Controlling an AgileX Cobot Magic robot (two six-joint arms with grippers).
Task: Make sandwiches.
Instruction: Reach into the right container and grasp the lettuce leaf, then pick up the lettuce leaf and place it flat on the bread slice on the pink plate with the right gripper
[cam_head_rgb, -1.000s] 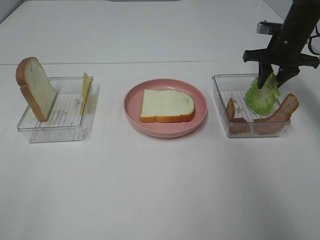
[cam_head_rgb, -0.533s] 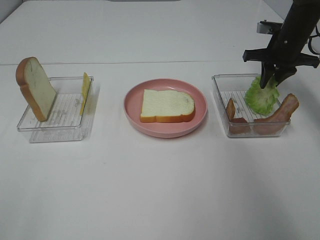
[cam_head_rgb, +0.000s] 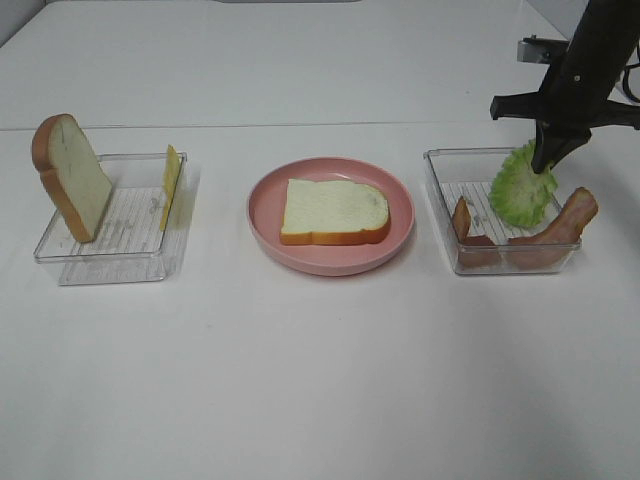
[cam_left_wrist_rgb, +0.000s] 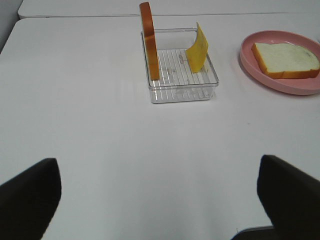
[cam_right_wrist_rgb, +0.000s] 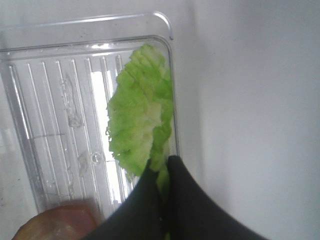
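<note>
No readable text anywhere, no label on the left tray (cam_head_rgb: 57, 262) or right tray (cam_head_rgb: 441, 212), no brand on the plate (cam_head_rgb: 264, 214), table (cam_head_rgb: 320, 380) unmarked.

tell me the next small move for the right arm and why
Probably lift straight up: the right gripper is shut on the edge of the lettuce leaf, whose lower part sits inside the clear tray. Clearing the wall first should let it travel to the bare bread slice on the pink plate.

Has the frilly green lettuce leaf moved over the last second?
Yes. The lettuce leaf, pinched by the right gripper, has risen slightly against the clear plastic tray's back rim.
</note>
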